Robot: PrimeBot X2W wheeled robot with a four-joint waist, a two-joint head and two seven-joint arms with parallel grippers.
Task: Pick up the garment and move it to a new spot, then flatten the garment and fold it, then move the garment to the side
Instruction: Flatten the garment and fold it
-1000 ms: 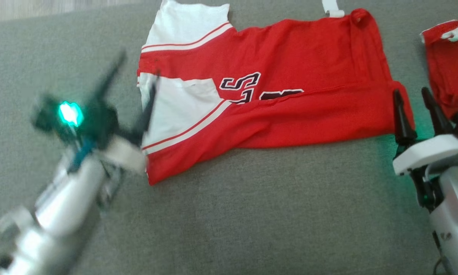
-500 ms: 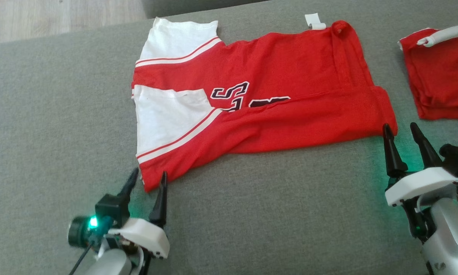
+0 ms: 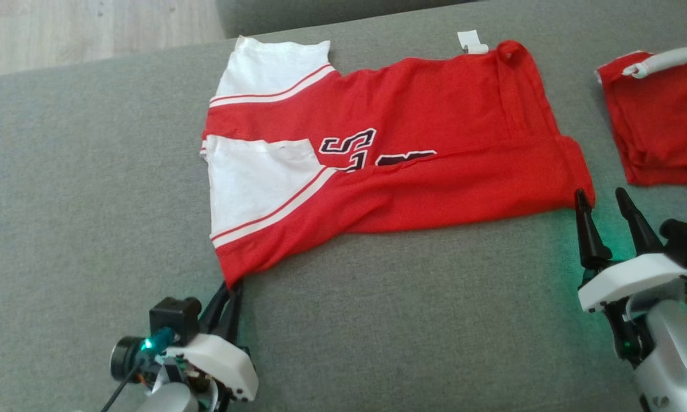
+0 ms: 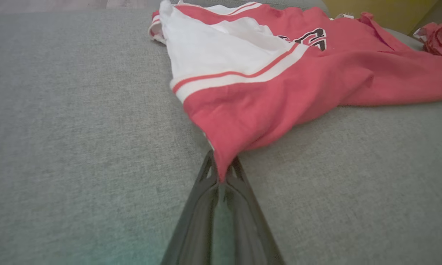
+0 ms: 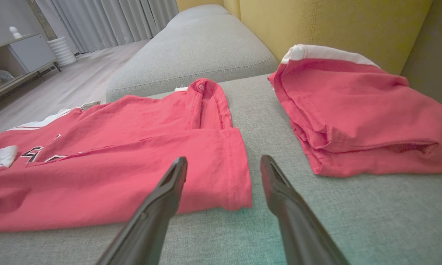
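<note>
1. Near-left part of the sofa cushion (image 3: 378, 343): left gripper (image 3: 229, 289) clenched on the garment (image 3: 435, 114), nearest red corner pinched between the fingers.
2. Near right: right gripper (image 3: 599, 193) spread wide, holding nothing, tips just beside the garment's other near corner. Contact with the cloth: cannot tell.
3. Mid cushion: garment lying mostly flat, red with white panels, near part folded over. Black lettering (image 3: 349, 146) half hidden under that fold.
4. Far-right corner: second red cloth (image 5: 353, 117), folded, cut off by the frame edge in head view.
5. Far edge: small white tag (image 3: 470, 41), too small to read.
</note>
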